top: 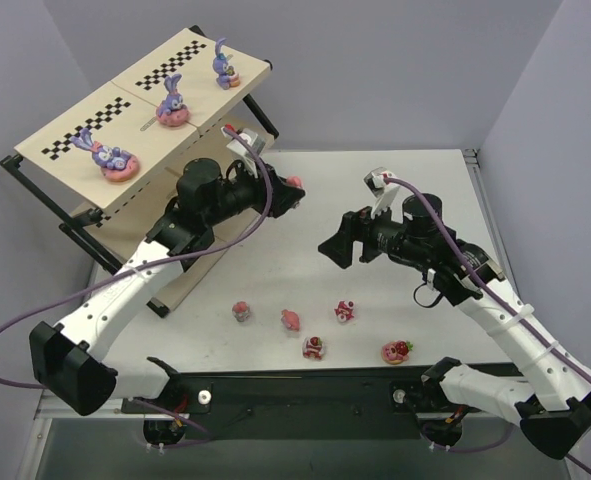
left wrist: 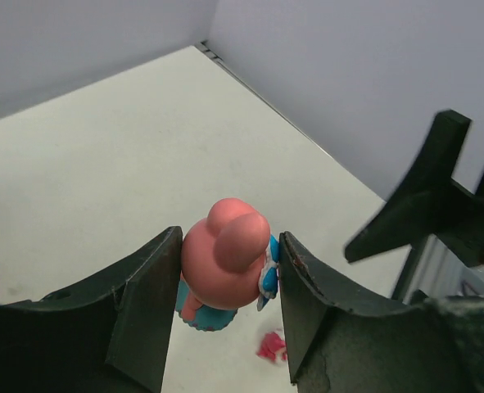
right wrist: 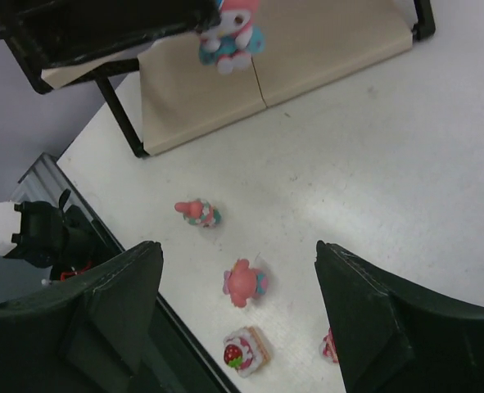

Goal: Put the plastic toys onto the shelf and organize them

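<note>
Three purple bunny toys (top: 172, 100) stand on the top board of the slanted shelf (top: 65, 135) at the back left. My left gripper (top: 291, 196) hangs in the air right of the shelf, shut on a pink round-headed figure (left wrist: 225, 262) with a blue base; the same figure (right wrist: 229, 33) shows at the top of the right wrist view. My right gripper (top: 335, 246) hovers open above mid-table, facing the left one, with nothing between its fingers. Several small pink and red toys (top: 291, 320) lie near the front edge.
Below my right gripper (right wrist: 237, 252) lie a pink figure (right wrist: 243, 282), a long-eared one (right wrist: 197, 213) and a strawberry cake piece (right wrist: 246, 350). The shelf's lower board (right wrist: 323, 57) and black frame leg (right wrist: 123, 119) stand close by. Grey walls enclose the table.
</note>
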`<state>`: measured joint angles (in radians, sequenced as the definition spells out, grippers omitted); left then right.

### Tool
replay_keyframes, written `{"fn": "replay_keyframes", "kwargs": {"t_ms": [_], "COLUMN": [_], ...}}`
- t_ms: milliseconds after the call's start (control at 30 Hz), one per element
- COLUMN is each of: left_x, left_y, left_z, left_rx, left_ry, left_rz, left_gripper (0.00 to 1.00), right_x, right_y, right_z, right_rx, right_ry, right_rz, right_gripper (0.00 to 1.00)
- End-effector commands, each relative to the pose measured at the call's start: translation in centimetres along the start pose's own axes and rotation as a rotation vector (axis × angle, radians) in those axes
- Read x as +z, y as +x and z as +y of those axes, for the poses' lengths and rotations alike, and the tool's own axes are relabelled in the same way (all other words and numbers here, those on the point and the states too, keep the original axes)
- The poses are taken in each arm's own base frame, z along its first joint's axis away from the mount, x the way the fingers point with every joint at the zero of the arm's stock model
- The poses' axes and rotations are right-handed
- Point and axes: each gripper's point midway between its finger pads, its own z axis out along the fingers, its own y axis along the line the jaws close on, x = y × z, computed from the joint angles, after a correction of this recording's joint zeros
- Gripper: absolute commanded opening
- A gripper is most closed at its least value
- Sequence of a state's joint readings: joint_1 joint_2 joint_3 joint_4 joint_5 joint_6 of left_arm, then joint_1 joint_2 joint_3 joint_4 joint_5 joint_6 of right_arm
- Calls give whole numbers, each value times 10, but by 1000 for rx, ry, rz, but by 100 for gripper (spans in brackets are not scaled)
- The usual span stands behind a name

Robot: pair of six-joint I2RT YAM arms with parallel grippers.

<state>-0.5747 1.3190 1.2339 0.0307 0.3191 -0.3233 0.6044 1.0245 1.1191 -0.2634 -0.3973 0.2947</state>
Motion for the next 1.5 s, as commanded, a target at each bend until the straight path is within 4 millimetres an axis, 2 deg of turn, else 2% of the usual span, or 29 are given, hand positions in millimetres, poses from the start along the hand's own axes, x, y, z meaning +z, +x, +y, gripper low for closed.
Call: {"fn": "replay_keyframes", "kwargs": {"t_ms": [0,133,267,433,633,833,933,967,1100,1467], "left_x": [-41,-57,-68,-69,-72,-76,-76,-76,-76,-76], "left_y": [-25,-36,-46,-47,-55,-58,-55,-61,-61,-59], "left_z": [-49,-68,-81,-78,-73,-72,-71,-74,-75,-74], "left_rx": [-103,-181,-238,-264,-262,-271,-279,-273,-281,-292], "left_ry": [121,153,187,163,125,119,118,133,140,130], "left_rz": [59,73,43,1,-86,-144,-137,-161,-162,-156], "left_gripper": [0,0,0,0,0,0,0,0,0,0], "right_x": [3,-2,-2,1,7,17,25,27,37,43], "right_y": [-52,-77,-89,-96,-101,-107,-109,-109,-109,-116], "right_z": [14,33,50,71,90,93,91,92,89,90], "right_rx": [-176,-237,-262,-273,-243,-191,-173,-170,-146,-124], "right_ry": [-42,-103,-153,-218,-266,-272,-260,-261,-249,-245], "right_rz": [-191,-314,-363,-370,-405,-428,-428,-428,-428,-474], "right_gripper": [75,68,64,63,67,67,63,62,59,54]}}
